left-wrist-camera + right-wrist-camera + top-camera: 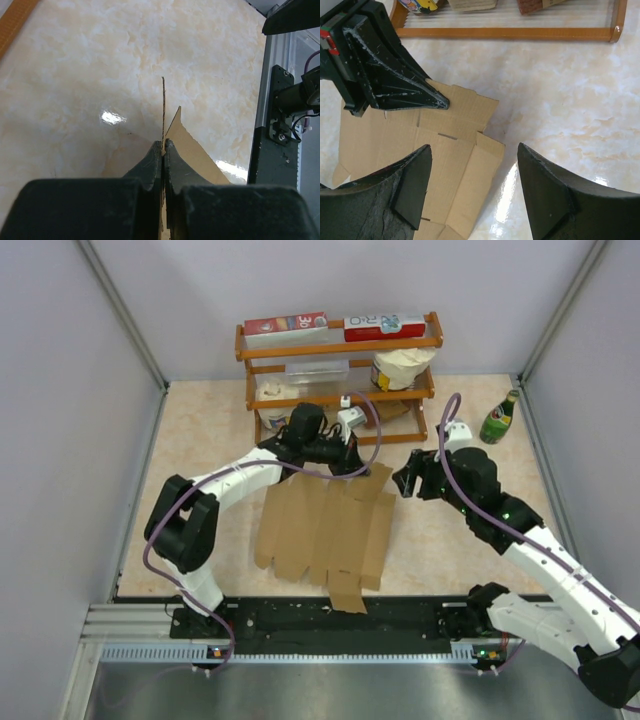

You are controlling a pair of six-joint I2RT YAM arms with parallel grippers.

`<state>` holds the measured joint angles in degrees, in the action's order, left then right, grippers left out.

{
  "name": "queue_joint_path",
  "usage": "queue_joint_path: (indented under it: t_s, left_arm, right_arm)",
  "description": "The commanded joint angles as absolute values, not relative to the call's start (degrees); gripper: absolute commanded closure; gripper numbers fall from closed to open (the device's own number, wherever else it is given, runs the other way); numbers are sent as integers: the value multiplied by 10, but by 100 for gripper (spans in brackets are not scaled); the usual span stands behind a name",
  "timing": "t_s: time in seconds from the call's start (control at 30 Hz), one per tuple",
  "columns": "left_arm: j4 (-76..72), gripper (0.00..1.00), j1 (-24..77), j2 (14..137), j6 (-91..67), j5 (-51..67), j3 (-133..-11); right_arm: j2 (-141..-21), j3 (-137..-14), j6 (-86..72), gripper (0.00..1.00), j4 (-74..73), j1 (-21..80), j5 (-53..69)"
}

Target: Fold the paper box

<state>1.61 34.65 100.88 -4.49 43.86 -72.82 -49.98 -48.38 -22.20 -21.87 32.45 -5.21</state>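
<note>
The paper box point(320, 530) is a flat brown creased cardboard sheet with flaps, held up off the table at its far edge. My left gripper point(352, 466) is shut on its far right flap; in the left wrist view the jaws point(164, 145) pinch the thin cardboard edge point(163, 105), which stands upright. In the right wrist view the sheet point(445, 150) lies at the left, with the left gripper's fingers point(405, 85) on its far flap. My right gripper point(408, 480) is open and empty, hovering just right of the sheet's far right corner point(474, 185).
A wooden shelf point(340, 365) at the back holds red-and-white cartons point(385, 327), a bag and small items. A green bottle point(499, 418) stands at the back right. Grey walls enclose the table; a black rail point(330, 618) runs along the near edge.
</note>
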Motion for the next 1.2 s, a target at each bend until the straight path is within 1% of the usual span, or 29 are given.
queue_joint_path:
  t_s: [0.0,0.33,1.17]
  left_arm:
    - [-19,100,348,961,-38,437,-709]
    - [-47,100,347,958,-44,431,-686]
    - [-34,100,349,969,-27,427,-680]
  right_arm:
    - [-489,-478,-250,32,-198,318,-47]
    - [-490,-450,-279,32,-178,318,-51]
    - [-491,-390,-268,32,-106,318,-12]
